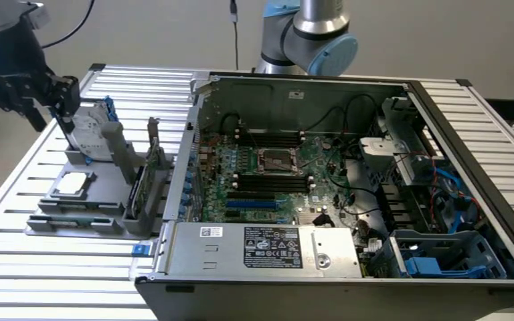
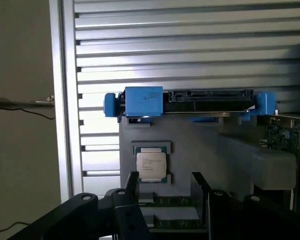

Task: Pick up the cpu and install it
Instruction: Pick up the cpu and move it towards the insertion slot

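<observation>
The cpu (image 1: 74, 182), a small flat square chip with a dull silver top, lies in its seat on the grey parts holder (image 1: 105, 217) at the exterior view's left. In the wrist view the cpu (image 2: 151, 165) sits just beyond my two black fingers (image 2: 132, 182). My gripper (image 1: 53, 107) hangs above the far end of the holder, well above the chip and not touching it. The gripper (image 2: 166, 186) is open with nothing between its fingers. The motherboard's socket (image 1: 275, 160) shows inside the open computer case (image 1: 471, 134).
A silver hard drive in a blue bracket (image 2: 190, 100) stands upright on the holder just below my gripper. Green memory sticks (image 1: 145, 180) lie in slots at the holder's near end. The power supply (image 1: 266, 249) fills the case's near edge. A slatted metal table (image 1: 51, 267) carries everything.
</observation>
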`<state>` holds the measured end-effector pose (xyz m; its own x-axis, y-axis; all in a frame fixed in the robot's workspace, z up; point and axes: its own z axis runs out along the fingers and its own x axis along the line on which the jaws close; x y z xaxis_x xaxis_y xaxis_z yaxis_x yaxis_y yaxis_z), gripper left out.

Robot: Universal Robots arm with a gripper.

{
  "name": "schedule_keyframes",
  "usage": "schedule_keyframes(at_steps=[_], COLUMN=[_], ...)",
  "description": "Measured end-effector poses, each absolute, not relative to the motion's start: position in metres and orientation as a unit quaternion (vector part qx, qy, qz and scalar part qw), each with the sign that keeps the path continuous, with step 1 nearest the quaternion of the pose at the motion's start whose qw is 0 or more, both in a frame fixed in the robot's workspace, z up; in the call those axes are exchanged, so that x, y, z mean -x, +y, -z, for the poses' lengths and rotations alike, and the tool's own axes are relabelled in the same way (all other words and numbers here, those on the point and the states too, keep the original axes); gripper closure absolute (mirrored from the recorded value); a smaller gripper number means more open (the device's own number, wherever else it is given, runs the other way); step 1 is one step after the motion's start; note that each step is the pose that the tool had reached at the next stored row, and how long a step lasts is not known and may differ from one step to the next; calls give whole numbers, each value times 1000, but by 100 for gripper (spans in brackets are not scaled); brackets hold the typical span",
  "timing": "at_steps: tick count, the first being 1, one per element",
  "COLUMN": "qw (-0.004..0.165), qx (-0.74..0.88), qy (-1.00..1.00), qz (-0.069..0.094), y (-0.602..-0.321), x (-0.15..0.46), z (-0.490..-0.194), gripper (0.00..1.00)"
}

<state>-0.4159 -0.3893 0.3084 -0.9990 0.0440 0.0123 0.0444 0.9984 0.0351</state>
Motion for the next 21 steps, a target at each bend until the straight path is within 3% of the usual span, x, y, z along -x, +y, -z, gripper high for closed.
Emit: schedule_keyframes(at_steps=[15, 17, 18, 21], qw=[6, 6, 6, 6], qx=[10, 9, 8, 6], qy=[-1000, -1000, -1000, -1000], qz=[18, 18, 18, 18], y=[-391, -392, -392, -392], x=[419, 419, 419, 420], z=[-281, -277, -276, -270], gripper=[46, 44, 38, 38])
